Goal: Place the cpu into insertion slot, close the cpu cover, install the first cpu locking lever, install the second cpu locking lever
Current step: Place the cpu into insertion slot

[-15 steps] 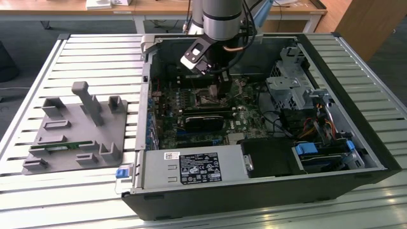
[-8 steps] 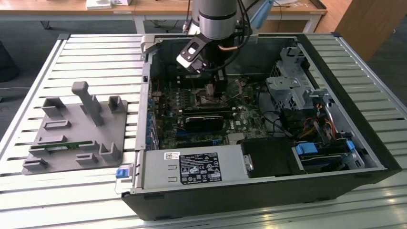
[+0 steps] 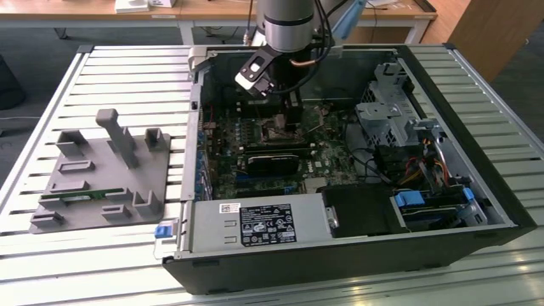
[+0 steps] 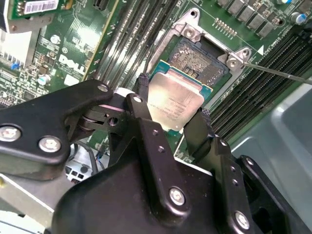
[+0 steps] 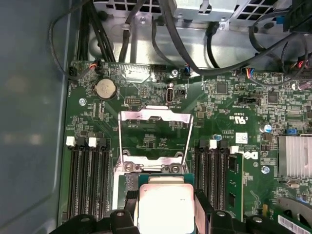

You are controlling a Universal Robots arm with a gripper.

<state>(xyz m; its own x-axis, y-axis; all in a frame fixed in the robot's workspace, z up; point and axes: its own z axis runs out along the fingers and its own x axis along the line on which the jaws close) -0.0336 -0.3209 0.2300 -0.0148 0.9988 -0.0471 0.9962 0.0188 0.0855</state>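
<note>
Silvery cpu (image 4: 176,103) sits clamped between the jaws of your gripper (image 4: 173,97), seemingly just above the insertion slot (image 4: 202,59); level it and square its corners.

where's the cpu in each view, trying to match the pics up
exterior view: too small to pick out; the claw holding it hangs over the insertion slot.
first wrist view: the cpu is between the claw's fingers, on the near side of the open cpu cover.
second wrist view: the cpu is gripped at the insertion slot's edge.
shared landmark: the claw.
</note>
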